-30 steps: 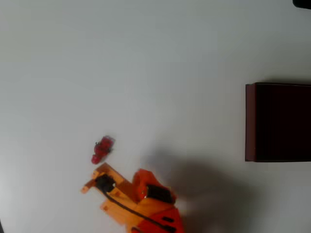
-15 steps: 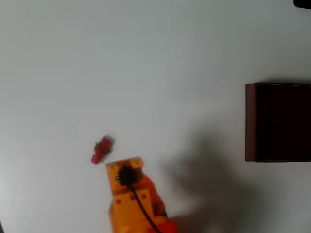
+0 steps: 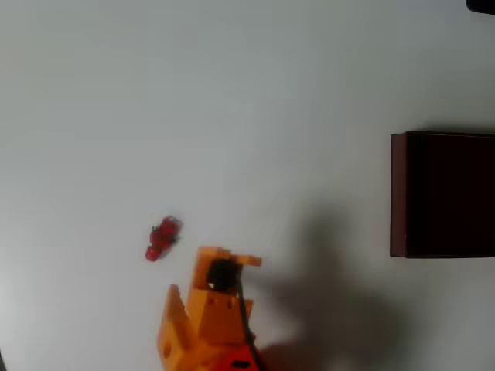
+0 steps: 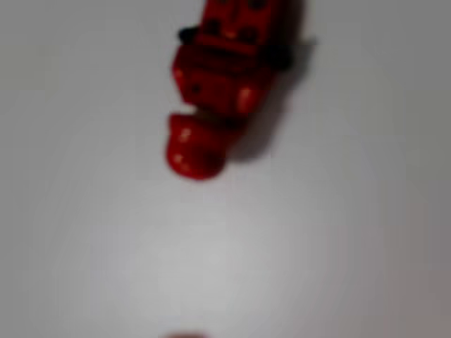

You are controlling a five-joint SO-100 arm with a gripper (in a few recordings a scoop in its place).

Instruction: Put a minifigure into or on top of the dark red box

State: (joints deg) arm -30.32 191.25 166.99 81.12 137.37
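- Since the earlier overhead pictures, the orange gripper (image 3: pixel 220 267) has swung from the left, where its tip lay just below the minifigure, round to the right, and its tip now points toward the top of the picture. The minifigure and the box have not moved.
- Overhead view: one minifigure (image 3: pixel 162 238), tiny and bright red, lies flat on the plain white table (image 3: pixel 232 100), left of centre.
- Overhead view: one dark red box (image 3: pixel 398 193) sits at the right edge, cut off by the frame, with thin maroon walls and a near-black inside. It is well apart from the minifigure.
- Overhead view: one gripper rises from the bottom edge, just to the right of and below the minifigure, not touching it. A black cable runs down its top. Whether its jaws are spread or closed cannot be told from above.
- Overhead view: bare table lies between the minifigure and the box; the arm's soft shadow falls across part of that stretch.
- Overhead view: one small dark shape (image 3: pixel 481 5) shows at the top right corner, too little of it to identify.
- Wrist view: one minifigure (image 4: pixel 222 77), blurred and very close, lies on the table near the top, its rounded red head toward the bottom of the picture.
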